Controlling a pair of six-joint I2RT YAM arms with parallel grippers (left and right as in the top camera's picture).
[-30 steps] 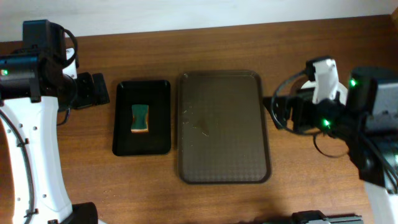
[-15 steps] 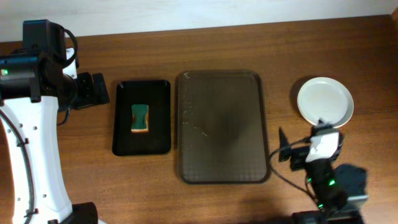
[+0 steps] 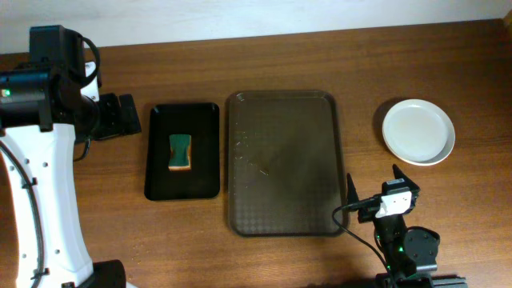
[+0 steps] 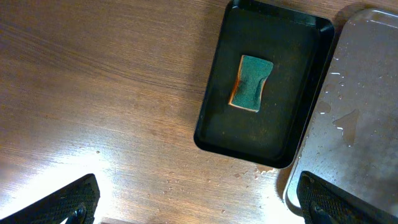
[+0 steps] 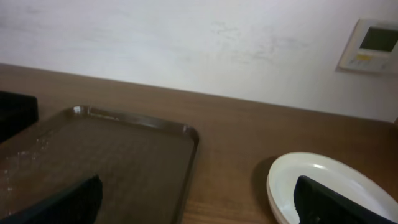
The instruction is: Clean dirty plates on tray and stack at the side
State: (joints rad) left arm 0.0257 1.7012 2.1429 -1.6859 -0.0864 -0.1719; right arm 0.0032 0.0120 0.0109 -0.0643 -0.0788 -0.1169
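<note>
One white round shape is showing overhead where the plates (image 3: 418, 132) are sitting, on the surface (image 3: 376, 64) to the right of the tray (image 3: 288, 162) and well apart from it. How many are lying in that pile I cannot tell. The tray is lying at the middle, with droplets (image 3: 254, 160) glinting on its left half. Just beside it on the left a black tray (image 3: 182, 150) is lying, the two rims nearly touching. A sponge (image 3: 181, 152), green side up, is resting at its middle.

The left claw (image 4: 199, 208) is hanging released over the surface left of the black tray. Its fingers (image 4: 65, 200) are spreading wide at the bottom corners of the wrist view, gripping nothing.

The right claw (image 5: 196, 208) is hovering low near the front edge of the surface, right of the tray's near corner and in front of the plates. It is also released and gripping nothing, its fingers (image 5: 339, 199) standing wide apart. It is facing the wall (image 5: 186, 43), with the tray ahead on its left and the plates ahead on its right.
</note>
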